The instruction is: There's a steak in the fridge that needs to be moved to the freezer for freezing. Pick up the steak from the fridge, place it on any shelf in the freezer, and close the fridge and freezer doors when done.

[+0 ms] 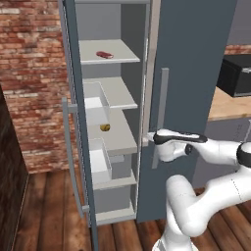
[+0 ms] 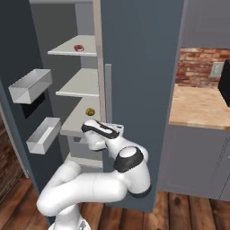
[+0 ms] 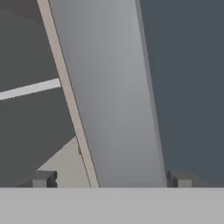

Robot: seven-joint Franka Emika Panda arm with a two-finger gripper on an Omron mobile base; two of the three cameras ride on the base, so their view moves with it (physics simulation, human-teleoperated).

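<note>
Side-by-side unit with the arm at the fridge door (image 1: 196, 73), seen from the floor beside the robot. All places are given from that door's grey bar handle (image 1: 162, 117). The steak (image 1: 104, 55) lies flat on the top shelf (image 1: 122, 56) of the open freezer (image 1: 98, 19), up and to the left of the handle. A round golden-brown lump (image 1: 105, 127) sits on a lower shelf, left of the handle's lower part. The freezer door (image 2: 18, 54), with its white bins (image 2: 29, 85) and black panel (image 2: 33, 104), stands swung out far to the left of the handle. The gripper (image 1: 146, 139) reaches in just left of the handle's lower end, at the fridge door's free edge. Its jaws are wide apart and hold nothing, and the hand view shows the door's pale edge running between the two fingertips (image 3: 41, 178). The steak seems to be delivered already, so what is left to handle is the doors. These are probably stiff, heavy, hinged slabs with smooth faces, best pushed flat near the free edge or the bar, far from the hinge. If the steak needed moving again, it would likely be light, limp and slick. It would be best pinched across its short width, low against the shelf.
</note>
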